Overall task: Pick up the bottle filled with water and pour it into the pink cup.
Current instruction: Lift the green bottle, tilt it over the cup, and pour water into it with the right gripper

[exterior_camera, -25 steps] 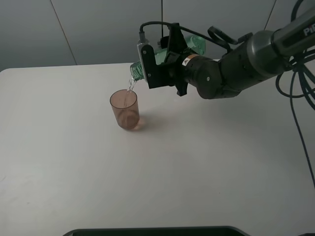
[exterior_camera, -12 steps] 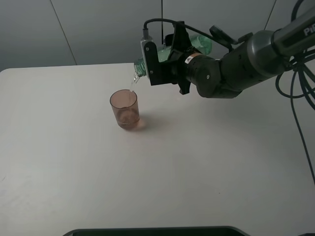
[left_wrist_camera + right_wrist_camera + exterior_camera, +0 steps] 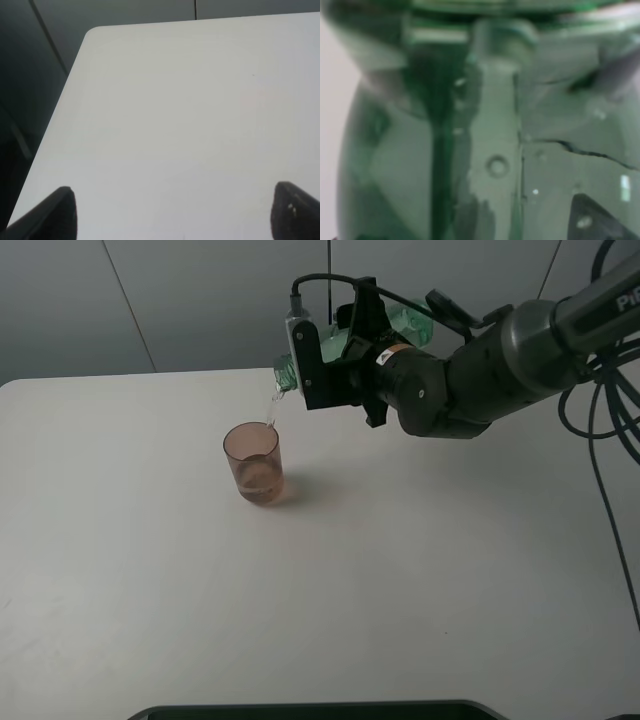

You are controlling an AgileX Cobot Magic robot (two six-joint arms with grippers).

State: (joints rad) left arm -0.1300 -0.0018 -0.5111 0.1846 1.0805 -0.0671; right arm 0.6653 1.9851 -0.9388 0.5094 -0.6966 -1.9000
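In the exterior view my right gripper point(image 3: 335, 365) is shut on the green bottle point(image 3: 405, 325) and holds it tipped nearly flat above the table. The bottle's neck point(image 3: 285, 370) points left and down, over the pink cup point(image 3: 253, 462). A thin stream of water point(image 3: 270, 412) falls from the neck into the cup, which stands upright with some water in it. The bottle point(image 3: 485, 140) fills the right wrist view, close and blurred. My left gripper point(image 3: 175, 220) is open and empty over bare table; it does not show in the exterior view.
The white table point(image 3: 400, 590) carries only the cup. A dark object point(image 3: 300, 710) lies along the near edge. Cables point(image 3: 600, 440) hang at the right. The left wrist view shows the table's rounded corner point(image 3: 92, 35) with dark floor beyond.
My right gripper has lifted the bottle a little up and to the right, so the neck is higher above the cup. Water keeps running into the cup.
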